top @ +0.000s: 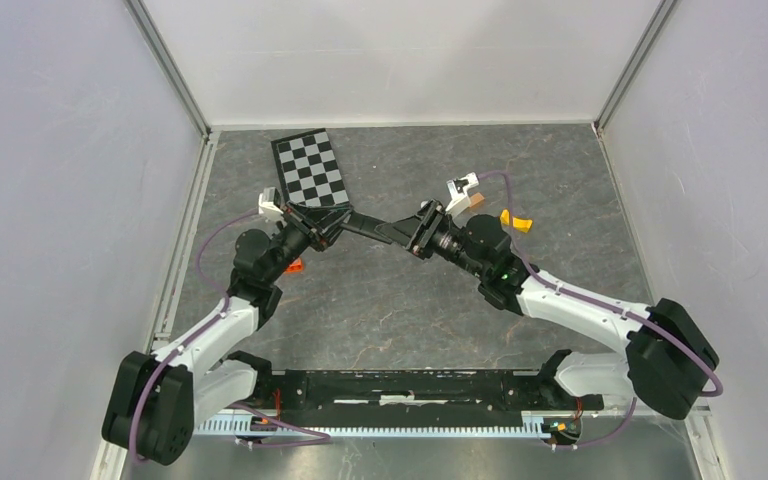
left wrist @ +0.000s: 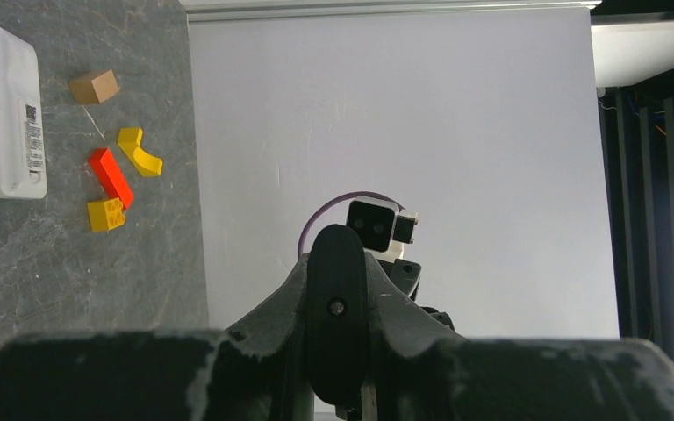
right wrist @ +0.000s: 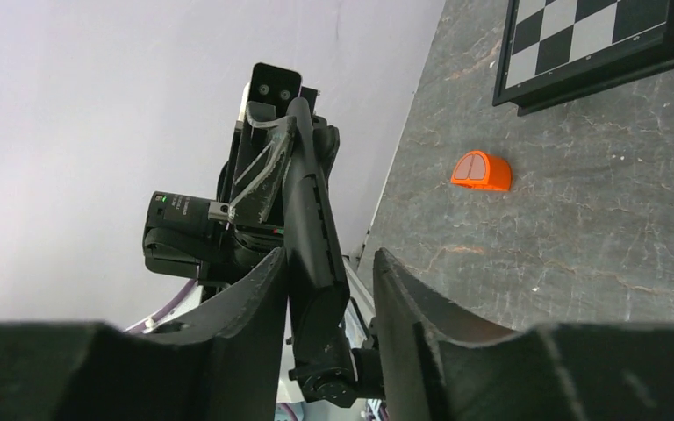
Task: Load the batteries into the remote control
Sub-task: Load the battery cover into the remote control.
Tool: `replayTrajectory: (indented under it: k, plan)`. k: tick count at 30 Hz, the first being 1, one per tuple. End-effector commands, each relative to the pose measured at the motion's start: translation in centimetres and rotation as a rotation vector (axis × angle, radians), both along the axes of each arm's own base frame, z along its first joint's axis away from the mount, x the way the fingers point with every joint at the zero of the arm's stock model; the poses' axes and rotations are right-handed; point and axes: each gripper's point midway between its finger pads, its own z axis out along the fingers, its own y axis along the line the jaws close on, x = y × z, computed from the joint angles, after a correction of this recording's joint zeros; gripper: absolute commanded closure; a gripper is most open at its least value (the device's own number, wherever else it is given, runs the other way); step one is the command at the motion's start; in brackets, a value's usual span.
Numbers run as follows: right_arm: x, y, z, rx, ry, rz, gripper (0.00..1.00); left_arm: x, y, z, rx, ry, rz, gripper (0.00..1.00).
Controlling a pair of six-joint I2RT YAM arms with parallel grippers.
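The remote control [top: 377, 227] is a long black bar held in the air between my two arms. My left gripper [top: 328, 226] is shut on its left end. In the left wrist view the remote [left wrist: 340, 307] shows end-on, pinched between both fingers of the left gripper [left wrist: 342, 272]. My right gripper [top: 416, 233] is at the other end. In the right wrist view the remote [right wrist: 312, 219] lies against one finger of the right gripper [right wrist: 330, 259], with a gap to the other, so the jaws stand open. The batteries are out of view.
A checkerboard [top: 312, 170] lies at the back of the grey table. A white flat device [left wrist: 9, 110] lies beside tan [left wrist: 94, 86], curved yellow [left wrist: 139, 151], red [left wrist: 110, 175] and yellow [left wrist: 105, 213] blocks. An orange half-round block [right wrist: 481, 170] sits near the board. White walls enclose the table.
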Motion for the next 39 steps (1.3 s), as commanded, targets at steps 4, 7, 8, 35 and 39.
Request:
replayTrajectory:
  k: [4, 7, 8, 35, 39]
  plan:
    - [0.2, -0.7, -0.6, -0.020, -0.015, -0.029, 0.66, -0.8, -1.0, 4.8, -0.020, -0.174, -0.075, 0.98]
    - [0.2, -0.5, -2.0, -0.067, 0.014, -0.019, 0.67, -1.1, -1.1, 5.3, -0.011, -0.205, -0.086, 0.98]
    - [0.2, -0.5, -2.3, -0.072, 0.020, -0.021, 0.67, -1.3, -1.2, 5.4, -0.007, -0.218, -0.094, 0.98]
    - [0.7, 1.8, -2.9, -0.110, -0.155, 0.097, 0.67, -3.4, -3.8, 3.2, 0.202, -0.318, -0.241, 0.98]
    - [-1.1, -0.3, -3.1, -0.183, -0.259, 0.184, 0.35, -2.3, -3.1, 1.3, 0.320, -0.341, -0.196, 0.98]
